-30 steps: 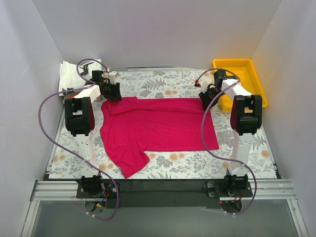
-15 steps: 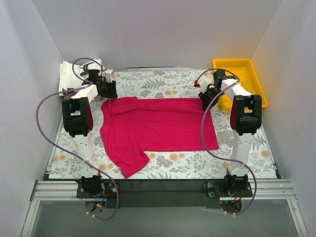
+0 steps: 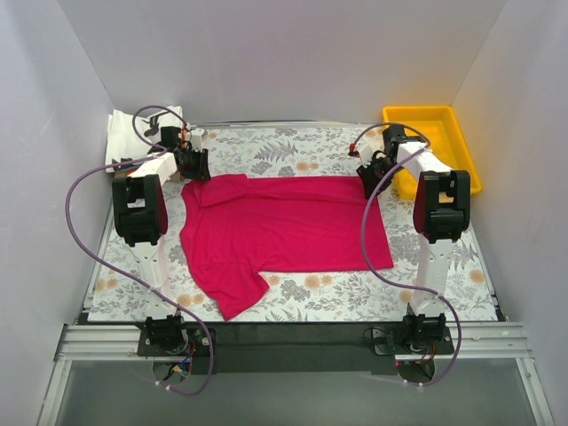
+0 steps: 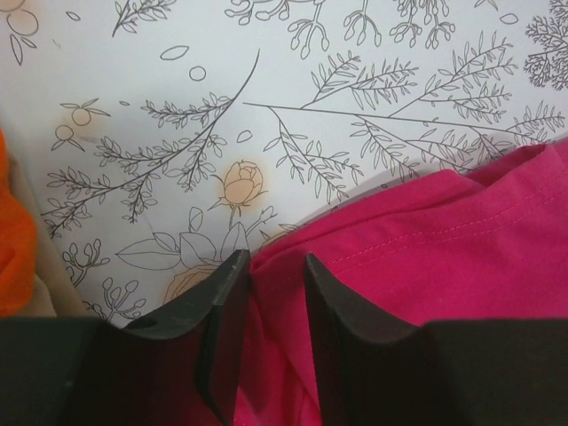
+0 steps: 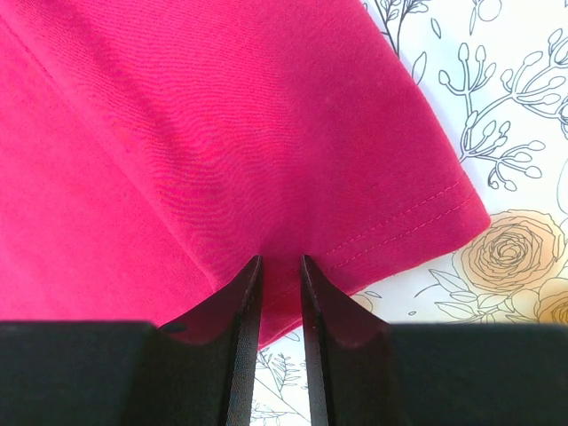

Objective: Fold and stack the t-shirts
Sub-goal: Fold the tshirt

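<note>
A magenta-red t-shirt (image 3: 284,226) lies spread on the floral table, one sleeve hanging toward the near left. My left gripper (image 3: 193,165) is at its far left corner; in the left wrist view a raised fold of the magenta t-shirt (image 4: 444,240) fills the narrow gap of the left gripper (image 4: 272,263). At the far right corner my right gripper (image 3: 371,177) pinches the hem; in the right wrist view the stitched edge of the t-shirt (image 5: 222,133) runs between the nearly shut jaws of the right gripper (image 5: 280,261). A folded white t-shirt (image 3: 124,133) lies at the far left, an orange one (image 4: 12,253) beside it.
A yellow plastic tray (image 3: 454,124) stands at the far right corner of the table. Grey walls close in the left, right and back. Both arms' purple cables loop over the table's sides near the shirt.
My left gripper has shifted slightly left along the far edge to the shirt's corner, and its jaws have narrowed onto the fold. The right arm and the shirt have not moved.
</note>
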Tool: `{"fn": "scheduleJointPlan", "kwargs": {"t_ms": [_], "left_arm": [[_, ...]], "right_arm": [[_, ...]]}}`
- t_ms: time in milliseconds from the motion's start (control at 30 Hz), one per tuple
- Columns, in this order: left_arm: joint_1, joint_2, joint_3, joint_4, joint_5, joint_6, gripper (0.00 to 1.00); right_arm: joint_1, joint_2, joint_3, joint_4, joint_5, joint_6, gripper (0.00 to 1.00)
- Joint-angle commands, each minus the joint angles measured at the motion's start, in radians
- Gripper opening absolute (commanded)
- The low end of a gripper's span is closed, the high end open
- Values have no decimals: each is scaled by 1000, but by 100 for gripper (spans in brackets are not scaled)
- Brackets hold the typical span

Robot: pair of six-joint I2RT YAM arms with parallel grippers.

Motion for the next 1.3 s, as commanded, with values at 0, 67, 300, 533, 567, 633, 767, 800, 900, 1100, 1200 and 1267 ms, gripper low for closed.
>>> {"fn": "scheduleJointPlan", "kwargs": {"t_ms": [0, 67, 300, 533, 567, 633, 767, 800, 900, 1100, 1200, 1267], "left_arm": [[-3, -49, 11, -36, 12, 16, 28], [-4, -50, 11, -35, 14, 10, 22], [-3, -131, 22, -12, 104, -5, 2], [-4, -318, -102, -21, 184, 82, 2], [-3, -329, -113, -33, 176, 85, 3], [-3, -337, -130, -42, 138, 90, 6], [-3, -300, -129, -45, 83, 80, 2], [-1, -288, -121, -45, 75, 73, 2], [-1, -219, -78, -32, 48, 45, 0], [-1, -86, 8, 10, 15, 16, 1], [-1, -43, 40, 7, 23, 10, 5], [-1, -39, 54, 7, 34, 7, 13]], "right_arm": [[-1, 4, 29, -14, 31, -15, 27], [-1, 4, 30, -16, 31, -11, 27], [0, -2, 18, -14, 37, -11, 27], [-3, -13, 21, -16, 42, -7, 26], [-1, -15, 27, -17, 39, -5, 26], [-1, -16, 30, -18, 39, -4, 26], [-1, -13, 35, -21, 35, 1, 26], [-3, -10, 35, -22, 34, 2, 26], [-3, -5, 35, -22, 32, 4, 26], [-3, 5, 36, -25, 39, 1, 26], [-1, 7, 39, -28, 40, -2, 26], [-3, 7, 39, -28, 40, -4, 26]]}}
